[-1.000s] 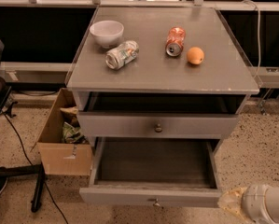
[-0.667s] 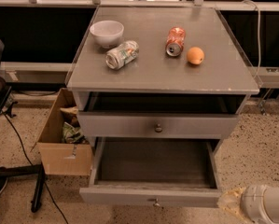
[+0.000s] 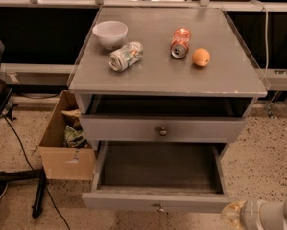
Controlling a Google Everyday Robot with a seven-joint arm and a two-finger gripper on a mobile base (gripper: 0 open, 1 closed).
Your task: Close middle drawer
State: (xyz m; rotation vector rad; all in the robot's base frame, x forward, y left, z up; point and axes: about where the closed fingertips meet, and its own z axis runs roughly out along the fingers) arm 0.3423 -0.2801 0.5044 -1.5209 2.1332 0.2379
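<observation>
The middle drawer is pulled far out of the grey cabinet. Its low flat front carries a small round metal knob, and its wide, shallow dark-grey tray is empty. Above it, the taller-fronted top drawer is shut. My gripper shows at the bottom right corner as a pale yellowish tip on a white rounded arm. It sits just right of the middle drawer's front right corner, at about the height of the drawer front.
On the cabinet top lie a white bowl, a crushed silver can, a red can and an orange. An open cardboard box stands on the floor to the left, beside black stand legs and cables.
</observation>
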